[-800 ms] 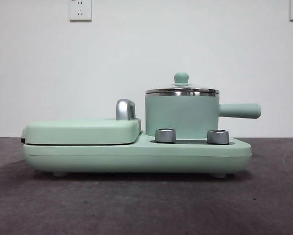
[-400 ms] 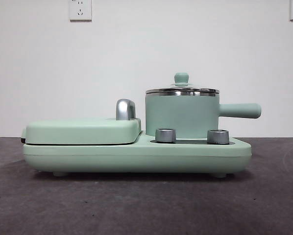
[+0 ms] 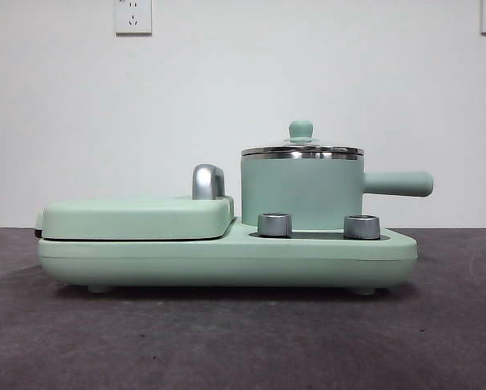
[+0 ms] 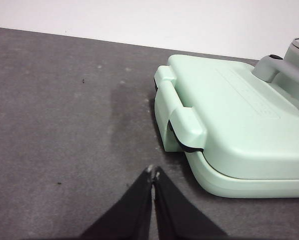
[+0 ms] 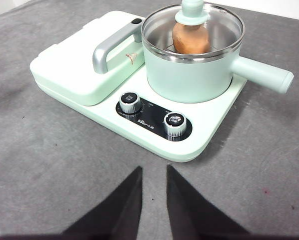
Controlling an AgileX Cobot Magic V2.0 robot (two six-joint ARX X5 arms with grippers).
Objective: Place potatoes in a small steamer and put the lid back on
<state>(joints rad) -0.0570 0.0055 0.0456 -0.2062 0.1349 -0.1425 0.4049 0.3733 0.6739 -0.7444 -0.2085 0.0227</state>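
The mint-green small steamer (image 3: 301,191) stands on the right half of the appliance base, its side handle (image 3: 397,184) pointing right. The glass lid (image 3: 301,150) sits on its steel rim. In the right wrist view the golden-brown potato (image 5: 191,39) shows inside the steamer (image 5: 189,75) under the lid (image 5: 192,20). My right gripper (image 5: 154,169) is mostly shut and empty, above the table in front of the appliance's knobs. My left gripper (image 4: 153,171) is shut and empty, low over the table beside the griddle end. Neither gripper shows in the front view.
The flat mint-green griddle cover (image 3: 137,215) with a steel handle (image 3: 207,182) lies closed on the left half of the base (image 3: 227,260). Two steel knobs (image 3: 275,224) (image 3: 362,227) sit in front of the steamer. The dark grey table surrounds the appliance.
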